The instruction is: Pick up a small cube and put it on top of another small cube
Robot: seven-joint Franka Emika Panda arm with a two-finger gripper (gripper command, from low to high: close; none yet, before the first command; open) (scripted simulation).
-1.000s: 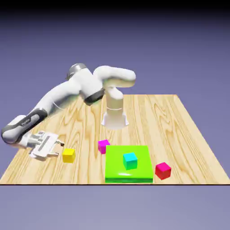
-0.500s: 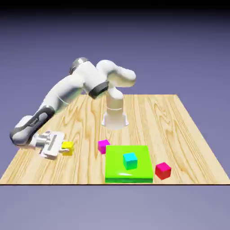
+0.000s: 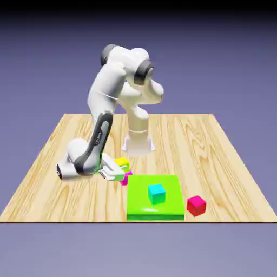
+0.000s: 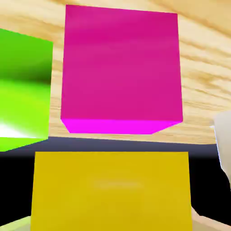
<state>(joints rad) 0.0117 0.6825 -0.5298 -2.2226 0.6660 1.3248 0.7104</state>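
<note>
From outside, my hand grips the yellow cube, level, just above the magenta cube beside the green block on the wooden surface. Hand camera: yellow cube fills the bottom, square-on, magenta cube beyond, green block alongside.

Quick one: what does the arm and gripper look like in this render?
Glossy white rounded arm with dark grey bands at the joints and a dark strip along the forearm. White flared base. The gripper is white and boxy. No cables visible, just small lettering on the dark strip.

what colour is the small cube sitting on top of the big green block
Cyan cube, resting on the green block; it shows only in the exterior view.
</note>
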